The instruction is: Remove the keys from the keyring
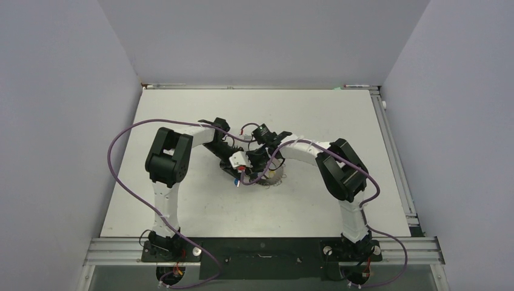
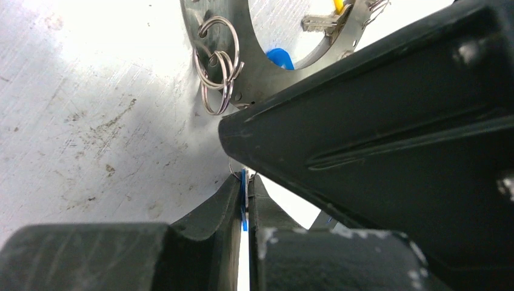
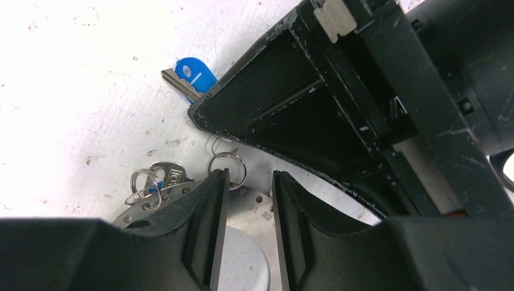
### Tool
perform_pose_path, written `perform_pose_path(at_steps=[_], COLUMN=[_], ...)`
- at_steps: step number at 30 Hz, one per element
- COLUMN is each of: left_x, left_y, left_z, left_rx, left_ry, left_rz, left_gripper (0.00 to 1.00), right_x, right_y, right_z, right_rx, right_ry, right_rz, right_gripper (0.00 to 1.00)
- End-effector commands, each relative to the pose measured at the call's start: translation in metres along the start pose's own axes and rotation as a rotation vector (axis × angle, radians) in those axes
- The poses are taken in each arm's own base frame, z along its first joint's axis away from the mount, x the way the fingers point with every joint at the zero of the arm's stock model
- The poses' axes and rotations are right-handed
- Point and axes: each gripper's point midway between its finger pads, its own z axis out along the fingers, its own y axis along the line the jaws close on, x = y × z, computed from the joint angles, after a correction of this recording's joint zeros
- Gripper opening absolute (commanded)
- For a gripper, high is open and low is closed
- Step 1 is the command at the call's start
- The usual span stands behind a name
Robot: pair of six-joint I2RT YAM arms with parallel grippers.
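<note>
Bright overhead light, blown-out glare, blurred foreground

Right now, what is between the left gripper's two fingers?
A blue-headed key, seen edge-on in the left wrist view; the left gripper is shut on it.

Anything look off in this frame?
Nothing broken or spilled. The table is scuffed and stained beside the keyring, which looks like plain wear. Left hand is shut on a blue-headed key, edge-on between its fingers.
</note>
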Motion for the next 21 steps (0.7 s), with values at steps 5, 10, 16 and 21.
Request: perform_pose_path(at_steps=[5, 10, 16, 21], left_x=[-0.009, -0.010, -0.014, -0.012], left_y=[-0.007, -0.011, -0.016, -0.015], left_z=[-0.011, -0.016, -0.023, -0.028], left_rx=[-0.024, -0.025, -0.028, -0.029], left_ry=[-0.042, -0.050, -0.070, -0.079], left_rz=[0.075, 0.087, 0.103, 0.097], left_gripper=[0.00, 0.00, 0.00, 0.00], right_x=[-0.005, -0.002, -0.004, -0.010], right_y=[-0.003, 0.003, 0.007, -0.004], right_z=[0.006, 0.012, 0.009, -0.001], right_rx=[-0.057, -0.093, -0.088, -0.017], right_ry=[0.009, 0.035, 0.043, 0.043], right_rz=[-0.047, -0.066, -0.091, -0.087], right_gripper=[0.33, 0.30, 0.09, 0.05])
